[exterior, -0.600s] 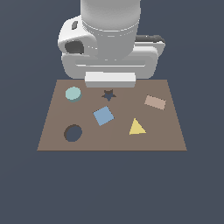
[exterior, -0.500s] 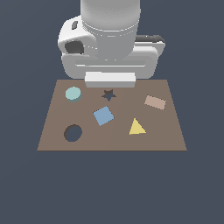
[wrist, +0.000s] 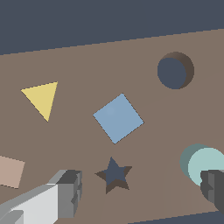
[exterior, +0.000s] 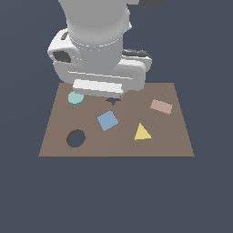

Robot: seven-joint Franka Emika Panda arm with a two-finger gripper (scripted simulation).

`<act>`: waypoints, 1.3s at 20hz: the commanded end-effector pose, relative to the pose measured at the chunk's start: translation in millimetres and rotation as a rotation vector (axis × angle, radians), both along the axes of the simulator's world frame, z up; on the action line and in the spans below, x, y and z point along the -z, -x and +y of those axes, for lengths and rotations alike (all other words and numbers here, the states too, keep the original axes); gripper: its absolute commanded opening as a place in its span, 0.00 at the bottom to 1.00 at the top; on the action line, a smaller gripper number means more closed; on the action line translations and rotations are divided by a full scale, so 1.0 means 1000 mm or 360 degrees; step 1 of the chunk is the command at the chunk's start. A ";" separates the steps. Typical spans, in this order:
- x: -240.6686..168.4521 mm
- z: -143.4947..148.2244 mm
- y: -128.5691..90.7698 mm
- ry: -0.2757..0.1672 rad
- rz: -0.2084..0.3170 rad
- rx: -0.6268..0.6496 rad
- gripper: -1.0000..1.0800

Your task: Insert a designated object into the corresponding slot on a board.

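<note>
Disc [exterior: 76,98], round, pale teal, on flat brown board [exterior: 173,136] beside star-shaped hole [wrist: 114,174].

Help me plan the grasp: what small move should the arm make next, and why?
Probably shift sideways to centre over the teal disc. The open gripper now straddles the star hole, with one of the fingers beside the disc, which sits outside the round slot.

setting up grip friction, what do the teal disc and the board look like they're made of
Teal disc: a flat, matte pale teal solid with no gloss or texture, maybe plastic, though the render leaves it open. Board: uniform matte brown, no grain visible, so wood or fibreboard is only a guess; its round hole shows plain dark walls.
</note>
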State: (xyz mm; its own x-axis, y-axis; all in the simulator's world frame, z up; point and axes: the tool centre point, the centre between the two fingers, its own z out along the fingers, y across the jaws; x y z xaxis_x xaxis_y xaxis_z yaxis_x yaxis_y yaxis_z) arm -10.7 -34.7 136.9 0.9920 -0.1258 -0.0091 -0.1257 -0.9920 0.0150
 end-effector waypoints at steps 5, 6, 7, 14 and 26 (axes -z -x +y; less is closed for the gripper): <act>0.036 -0.055 0.014 -0.0003 -0.0010 0.0389 0.96; 0.043 -0.064 0.017 -0.0004 -0.0011 0.0456 0.96; 0.049 -0.073 0.021 -0.0005 -0.0013 0.0519 0.96; 0.079 -0.111 0.045 -0.0011 -0.0022 0.0836 0.96; 0.095 -0.118 0.052 -0.0015 -0.0022 0.0905 0.96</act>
State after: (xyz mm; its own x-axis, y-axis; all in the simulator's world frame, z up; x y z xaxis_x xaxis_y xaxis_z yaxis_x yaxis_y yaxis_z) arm -62.5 -153.1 46.2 0.7688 -0.6395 0.0005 -0.6395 -0.7688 0.0010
